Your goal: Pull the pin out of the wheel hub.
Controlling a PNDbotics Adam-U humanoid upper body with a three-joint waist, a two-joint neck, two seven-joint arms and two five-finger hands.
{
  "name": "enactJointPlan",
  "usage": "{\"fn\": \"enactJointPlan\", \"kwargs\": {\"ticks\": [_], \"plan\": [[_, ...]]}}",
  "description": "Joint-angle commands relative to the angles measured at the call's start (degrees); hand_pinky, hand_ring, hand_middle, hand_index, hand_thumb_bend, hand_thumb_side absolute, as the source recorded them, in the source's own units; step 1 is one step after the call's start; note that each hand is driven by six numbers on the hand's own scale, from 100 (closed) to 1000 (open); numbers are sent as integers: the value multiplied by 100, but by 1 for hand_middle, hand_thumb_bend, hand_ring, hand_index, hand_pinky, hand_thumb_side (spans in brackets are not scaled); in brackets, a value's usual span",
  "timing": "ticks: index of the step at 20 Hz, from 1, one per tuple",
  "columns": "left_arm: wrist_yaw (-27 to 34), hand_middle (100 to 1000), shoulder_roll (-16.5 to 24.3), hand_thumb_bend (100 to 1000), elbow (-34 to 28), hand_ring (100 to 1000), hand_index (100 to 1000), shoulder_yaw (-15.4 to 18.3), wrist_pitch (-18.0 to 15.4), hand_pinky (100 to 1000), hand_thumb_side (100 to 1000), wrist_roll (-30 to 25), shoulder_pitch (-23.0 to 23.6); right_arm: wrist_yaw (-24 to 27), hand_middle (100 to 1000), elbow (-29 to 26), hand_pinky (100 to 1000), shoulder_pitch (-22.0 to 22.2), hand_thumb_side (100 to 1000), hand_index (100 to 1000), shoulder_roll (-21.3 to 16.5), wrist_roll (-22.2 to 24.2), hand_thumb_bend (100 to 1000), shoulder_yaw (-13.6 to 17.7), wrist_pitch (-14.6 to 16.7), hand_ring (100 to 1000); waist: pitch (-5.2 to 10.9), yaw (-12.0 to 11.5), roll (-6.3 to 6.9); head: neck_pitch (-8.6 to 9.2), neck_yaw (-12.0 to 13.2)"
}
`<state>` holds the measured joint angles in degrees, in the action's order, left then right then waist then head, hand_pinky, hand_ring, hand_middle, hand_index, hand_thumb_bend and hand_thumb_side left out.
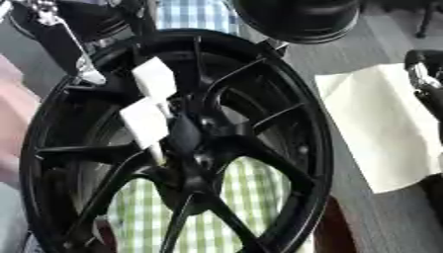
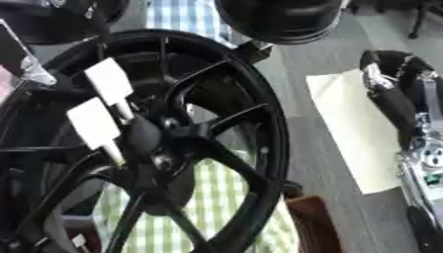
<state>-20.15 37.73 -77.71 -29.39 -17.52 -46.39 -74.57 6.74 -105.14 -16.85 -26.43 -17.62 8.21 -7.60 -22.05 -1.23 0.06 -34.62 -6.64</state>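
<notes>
Pins (image 1: 154,99) in hub (image 1: 192,148), hands apart

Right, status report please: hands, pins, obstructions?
Left hand at black spoked wheel rim, upper left; right hand by cream sheet. Two white flat-headed pins in hub. Nothing blocking them.

A cream paper sheet (image 1: 380,128) lies on the grey floor (image 2: 337,54), under the right hand. A green checked cloth (image 1: 234,197) shows lower down, a blue checked cloth (image 1: 200,15) farther up.
</notes>
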Motion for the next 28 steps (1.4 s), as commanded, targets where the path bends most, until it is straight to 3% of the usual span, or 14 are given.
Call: {"fn": "enactJointPlan", "kwargs": {"ticks": [1,8,17,18,28], "plan": [[107,701,87,581,8,741,805,38,-721,820,100,-558,-156,34,602,-101,813,-51,427,694,-80,22,269,12,4,755,102,3,-3,64,15],[283,697,3,526,118,734,798,-45,-766,815,100,-558,-186,35,602,-92,813,-54,427,693,-68,22,266,10,5,755,87,36,8,89,49],[374,697,-22,526,126,734,798,-83,-701,815,100,-558,-202,35,602,-84,813,-54,427,693,-63,21,266,9,7,755,83,46,15,92,56],[384,685,-34,476,131,725,785,-97,-701,811,100,-558,-189,36,602,-84,812,-56,426,693,-58,17,267,12,7,754,76,55,20,94,61],[710,625,-70,381,174,696,729,-325,-556,797,100,-558,-121,59,598,-64,811,-70,426,692,-16,-43,268,28,14,754,48,100,43,87,121]]}}
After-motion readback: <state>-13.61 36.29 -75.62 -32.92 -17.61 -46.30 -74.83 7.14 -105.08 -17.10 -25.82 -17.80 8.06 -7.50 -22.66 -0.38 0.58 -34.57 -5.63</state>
